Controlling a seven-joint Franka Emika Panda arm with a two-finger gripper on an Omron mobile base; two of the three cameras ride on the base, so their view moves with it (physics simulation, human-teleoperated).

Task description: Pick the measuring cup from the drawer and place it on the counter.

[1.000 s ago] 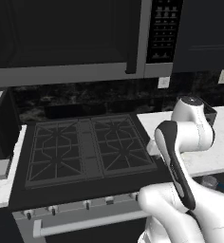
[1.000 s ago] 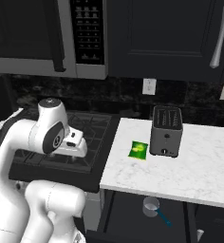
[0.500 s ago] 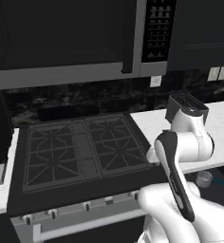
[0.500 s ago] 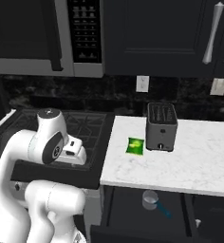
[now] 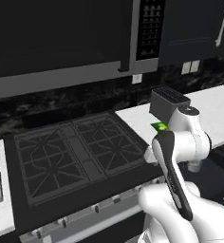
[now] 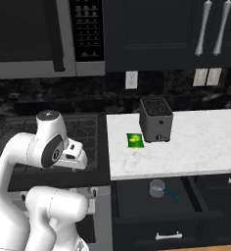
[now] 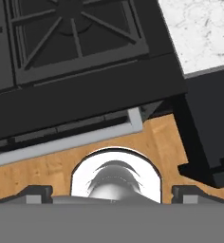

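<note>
Gripper (image 7: 112, 192): two dark fingertips sit far apart at the bottom corners of the hand view, jaws spread wide, nothing between them. It looks down past the stove (image 7: 76, 57) front edge and wood floor (image 7: 161, 142); the corner of the counter (image 7: 204, 33) is at upper right. In the right base view the hand sits centre-left by the white arm (image 6: 44, 142), over the stove's edge. Measuring cup (image 6: 158, 188), clear with a blue handle, lies inside the open drawer (image 6: 161, 215), lower centre-right, under the counter lip. On the counter: toaster (image 6: 155, 119) at centre, green packet (image 6: 134, 139) just left of it.
</note>
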